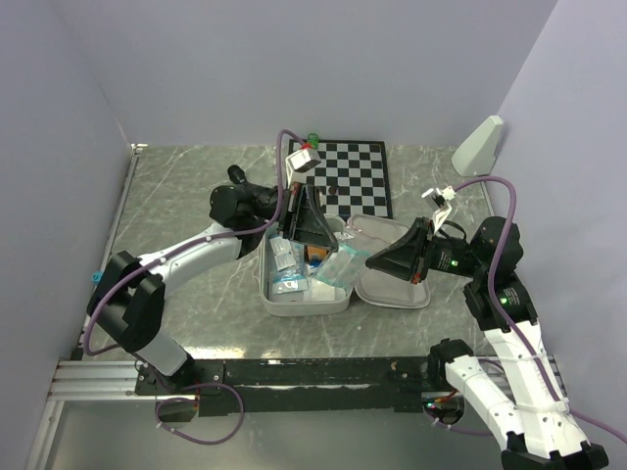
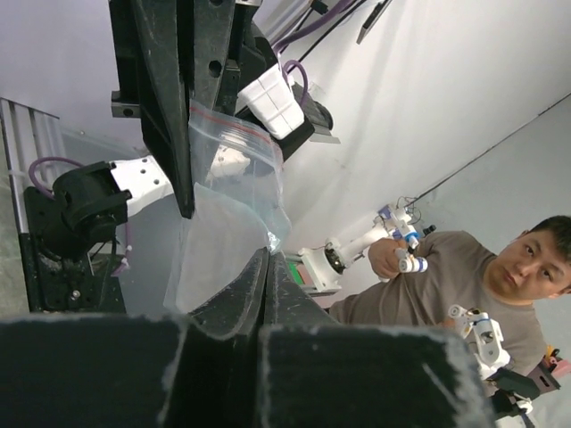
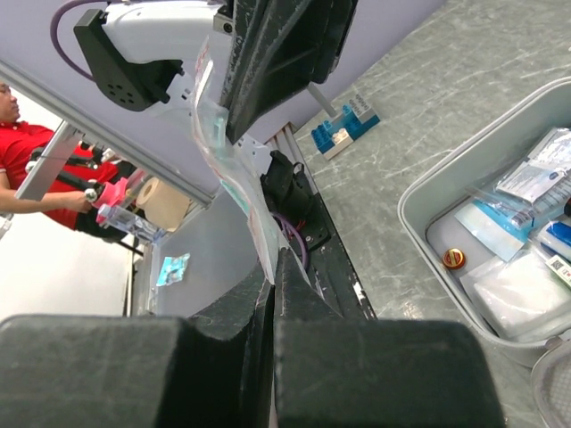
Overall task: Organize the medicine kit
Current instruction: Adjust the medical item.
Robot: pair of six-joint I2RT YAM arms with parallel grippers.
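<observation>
The left jaws clamp one edge of a limp, slippery zip bag. Beneath it the medicine kit lies open on the surface, probably a stiff, light shell best taken by its rim; the right jaws pinch the bag's other edge.

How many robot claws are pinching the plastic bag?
2. The left gripper pinches one edge of the bag. The right gripper pinches the other edge. They hold it over the open kit. No other claws show.
</observation>
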